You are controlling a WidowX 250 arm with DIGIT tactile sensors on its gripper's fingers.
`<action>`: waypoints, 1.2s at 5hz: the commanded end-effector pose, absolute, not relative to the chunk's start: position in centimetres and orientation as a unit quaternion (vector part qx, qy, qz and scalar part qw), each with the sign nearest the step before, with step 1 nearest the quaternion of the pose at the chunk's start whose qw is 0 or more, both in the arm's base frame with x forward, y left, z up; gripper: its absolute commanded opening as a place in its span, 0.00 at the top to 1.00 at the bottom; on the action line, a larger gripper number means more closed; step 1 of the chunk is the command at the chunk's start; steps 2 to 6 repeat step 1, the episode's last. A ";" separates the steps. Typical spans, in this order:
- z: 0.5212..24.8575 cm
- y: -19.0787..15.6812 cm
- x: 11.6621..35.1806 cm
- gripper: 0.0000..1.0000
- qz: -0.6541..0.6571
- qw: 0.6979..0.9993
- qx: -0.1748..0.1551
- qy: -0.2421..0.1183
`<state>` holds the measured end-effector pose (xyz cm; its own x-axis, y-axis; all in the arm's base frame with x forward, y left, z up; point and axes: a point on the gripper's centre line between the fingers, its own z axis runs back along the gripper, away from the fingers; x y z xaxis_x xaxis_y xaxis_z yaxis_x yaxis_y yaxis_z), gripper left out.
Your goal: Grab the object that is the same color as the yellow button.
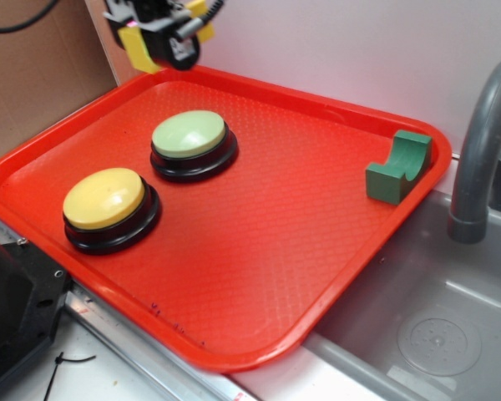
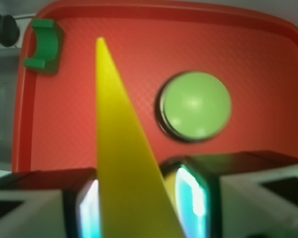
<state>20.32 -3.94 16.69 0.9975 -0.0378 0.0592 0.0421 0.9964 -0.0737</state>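
The red tray (image 1: pixel 259 276) holds two buttons and a green block (image 1: pixel 398 167); at its 11 o'clock, the gripper (image 2: pixel 139 208) grips the yellow wedge (image 2: pixel 124 163).

Red tray (image 1: pixel 259 276): hard plastic, fine pebbled texture across the floor, smooth glossy rim. Yellow button (image 1: pixel 104 199): smooth satin plastic dome, glossy black base. Pale green button (image 1: pixel 189 134): same smooth dome, faint sheen, shiny black base. Yellow wedge block (image 2: pixel 120 148): smooth, matt, flat faces, looks like painted wood or plastic, can't tell which. Dark green notched block (image 1: pixel 398 167): matt, smooth. Gripper (image 2: pixel 136 208) fingers (image 2: pixel 191 198): black with glossy reflective inner faces. Sink (image 1: pixel 434 317): dull grey, smooth. Faucet (image 1: pixel 484 134): grey matt plastic-looking pipe. Cardboard-brown panel (image 1: pixel 33 75) behind, rough matt.
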 end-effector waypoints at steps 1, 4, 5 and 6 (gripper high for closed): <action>19.5 -3.9 19.0 1.00 0.040 0.997 -0.013 -0.068; 19.5 -3.9 19.0 1.00 0.040 0.997 -0.013 -0.068; 19.5 -3.9 19.0 1.00 0.040 0.997 -0.013 -0.068; 19.5 -3.9 19.0 1.00 0.040 0.997 -0.013 -0.068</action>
